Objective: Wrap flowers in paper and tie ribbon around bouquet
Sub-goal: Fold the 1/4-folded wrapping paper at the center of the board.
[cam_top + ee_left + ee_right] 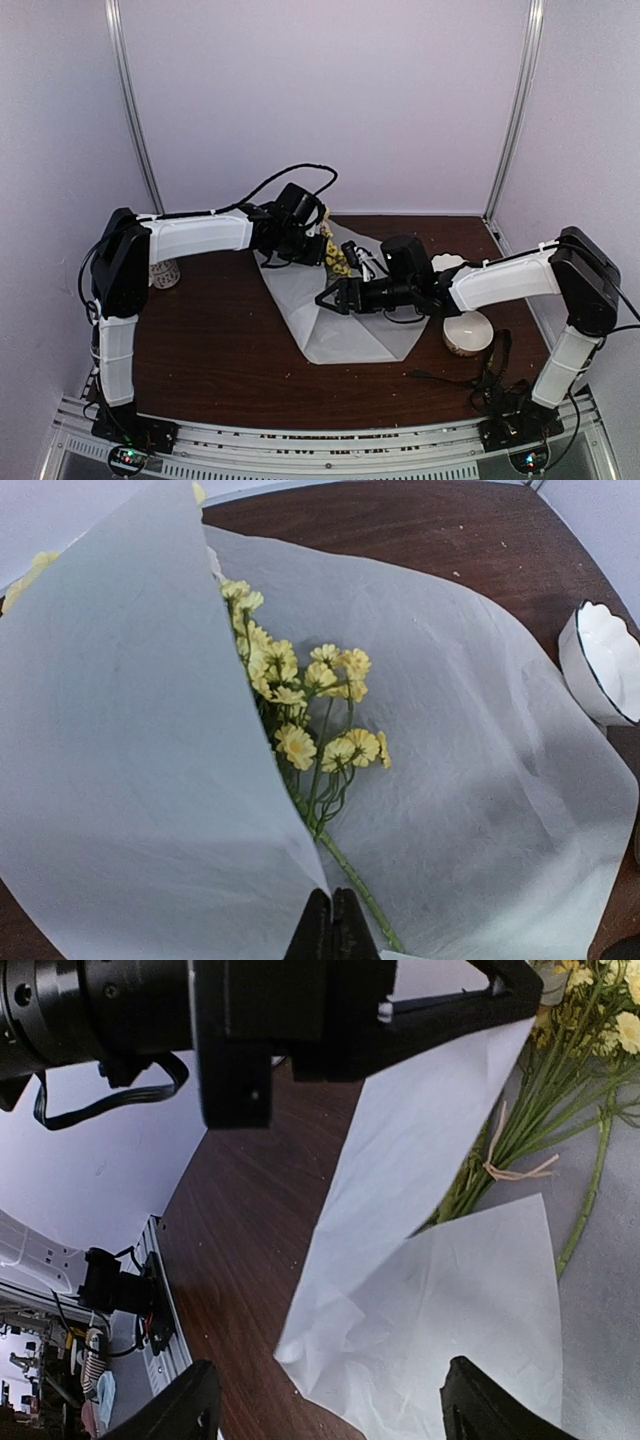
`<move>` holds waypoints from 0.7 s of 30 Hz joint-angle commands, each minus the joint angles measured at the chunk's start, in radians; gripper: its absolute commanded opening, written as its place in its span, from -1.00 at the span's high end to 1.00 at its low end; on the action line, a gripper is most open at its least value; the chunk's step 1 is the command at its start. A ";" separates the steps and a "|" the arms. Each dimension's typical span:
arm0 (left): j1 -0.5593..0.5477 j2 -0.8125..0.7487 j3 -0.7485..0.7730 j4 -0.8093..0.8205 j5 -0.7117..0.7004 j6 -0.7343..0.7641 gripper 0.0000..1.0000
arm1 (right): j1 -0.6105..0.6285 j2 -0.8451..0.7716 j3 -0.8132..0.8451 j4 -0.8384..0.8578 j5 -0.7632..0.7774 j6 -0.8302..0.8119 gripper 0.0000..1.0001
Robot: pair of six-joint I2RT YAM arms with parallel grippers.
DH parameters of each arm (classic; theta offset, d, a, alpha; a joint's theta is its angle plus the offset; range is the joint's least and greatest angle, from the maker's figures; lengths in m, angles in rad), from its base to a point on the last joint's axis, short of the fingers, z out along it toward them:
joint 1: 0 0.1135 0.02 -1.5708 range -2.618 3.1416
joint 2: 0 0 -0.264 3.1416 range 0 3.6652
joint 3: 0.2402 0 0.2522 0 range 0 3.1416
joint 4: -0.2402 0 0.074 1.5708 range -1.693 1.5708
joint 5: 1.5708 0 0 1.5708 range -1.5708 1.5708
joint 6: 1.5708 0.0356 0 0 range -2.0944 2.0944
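The paper [345,325] lies on the table with the flowers [338,262] on its far part. My left gripper [316,245] is shut on the paper's edge [300,880] and holds one flap [130,730] lifted beside the yellow blooms [300,695]. One green stem [365,895] runs past its tips. My right gripper [326,297] hovers open over the paper's near left part. Its fingertips [190,1400] stand wide either side of a crumpled folded corner [400,1320] without touching it. The bound stems [520,1130] show in the right wrist view. The black ribbon [470,380] lies near the right arm's base.
A white bowl [468,332] sits under the right forearm, another [447,263] behind it. A scalloped white bowl [600,665] lies right of the paper. A small cup [163,273] stands by the left arm. The left arm's wrist [300,1020] hangs close above the right gripper.
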 commanded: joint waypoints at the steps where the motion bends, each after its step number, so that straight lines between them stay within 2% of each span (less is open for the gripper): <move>1: -0.002 0.008 0.035 0.006 -0.020 0.020 1.00 | 0.014 0.026 0.069 -0.018 0.021 -0.006 -0.53; 3: -0.002 0.009 0.034 0.004 -0.023 0.022 1.00 | 0.015 0.041 0.089 -0.034 0.039 -0.013 -0.42; 7: -0.002 0.008 0.034 0.002 -0.028 0.023 1.00 | 0.014 0.091 0.156 -0.117 0.050 -0.026 0.13; 11: -0.002 0.004 0.031 -0.001 -0.039 0.026 1.00 | 0.014 0.095 0.148 -0.134 0.055 -0.018 0.43; 15: -0.002 -0.001 0.028 -0.004 -0.053 0.034 1.00 | 0.010 0.089 0.126 -0.149 0.080 -0.024 1.00; 18: -0.002 -0.032 0.018 0.005 -0.052 0.070 1.00 | 0.001 0.094 0.109 -0.138 0.086 -0.019 1.00; 21: -0.004 -0.109 -0.033 0.059 -0.039 0.149 0.41 | -0.009 0.114 0.104 -0.129 0.074 -0.011 1.00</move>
